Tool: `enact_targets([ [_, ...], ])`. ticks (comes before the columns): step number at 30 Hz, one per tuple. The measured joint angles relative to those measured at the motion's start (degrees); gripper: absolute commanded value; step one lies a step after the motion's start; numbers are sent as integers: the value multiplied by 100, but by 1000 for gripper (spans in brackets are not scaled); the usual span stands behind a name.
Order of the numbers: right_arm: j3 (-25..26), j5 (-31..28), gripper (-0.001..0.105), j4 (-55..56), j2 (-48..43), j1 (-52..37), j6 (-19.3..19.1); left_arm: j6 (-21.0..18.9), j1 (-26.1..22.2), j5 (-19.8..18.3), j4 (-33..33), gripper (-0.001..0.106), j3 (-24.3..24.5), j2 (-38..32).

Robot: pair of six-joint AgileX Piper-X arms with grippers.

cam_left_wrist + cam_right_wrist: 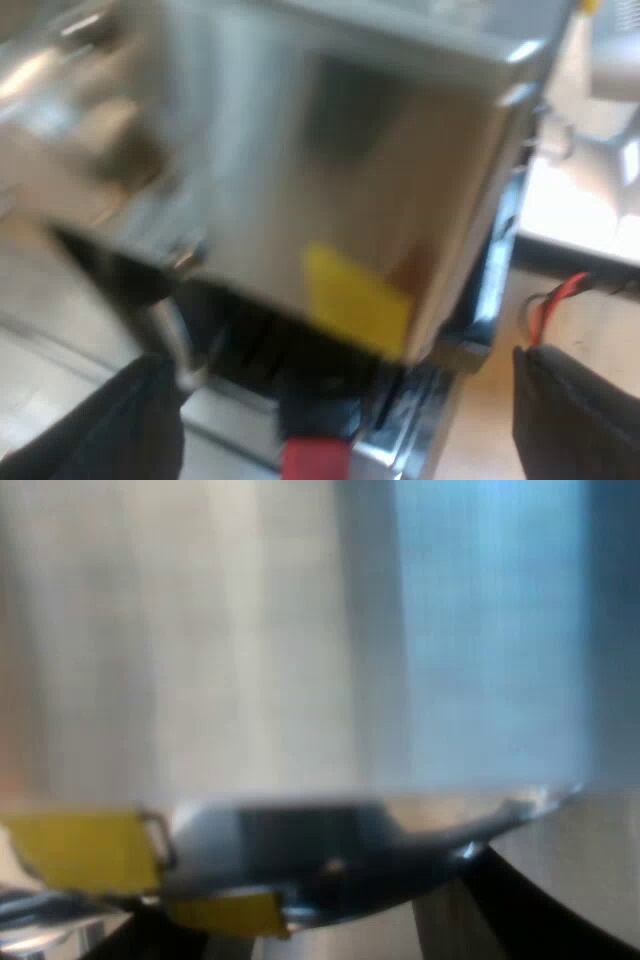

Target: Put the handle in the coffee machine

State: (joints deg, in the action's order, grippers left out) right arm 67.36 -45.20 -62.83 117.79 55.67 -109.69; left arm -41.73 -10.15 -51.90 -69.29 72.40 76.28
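Note:
The espresso machine rises as a shiny metal body with a yellow patch low on its side. Under its front a dark handle sticks out, ending in red; it seems to sit in the machine, though blur hides the joint. My left gripper is open, its two black fingers spread wide on either side of the red end and not touching it. My right gripper is pressed up close to a steel wall of the machine, just under a curved metal edge.
Yellow tabs sit along the metal edge near my right gripper. Beside the machine lies a pale tabletop with a red wire. A metal drip tray lies under the handle.

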Motion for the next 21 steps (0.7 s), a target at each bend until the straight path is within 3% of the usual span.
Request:
enact_targets([
  [3, 0, 0, 40, 0, 0, 0, -1, 0, -195, 70, -10, 44, 0, -46],
  [5, 0, 0, 40, 0, 0, 0, -1, 23, -210, 340, -10, 18, 0, -56],
  [6, 0, 0, 40, 0, 0, 0, -1, 39, -210, 400, -10, 13, 0, -56],
  [7, 0, 0, 40, 0, 0, 0, -1, 56, -183, 509, 0, 0, 0, -56],
  [11, 0, 0, 40, 0, 0, 0, -1, 117, -166, 726, 94, 1, 12, -56],
  [15, 0, 0, 40, 0, 0, 0, -77, -1, -160, 1035, 612, 1, -25, 18],
  [21, 0, 0, 40, -5, 0, 0, -129, -208, -160, 1152, 816, 1, -33, 667],
])
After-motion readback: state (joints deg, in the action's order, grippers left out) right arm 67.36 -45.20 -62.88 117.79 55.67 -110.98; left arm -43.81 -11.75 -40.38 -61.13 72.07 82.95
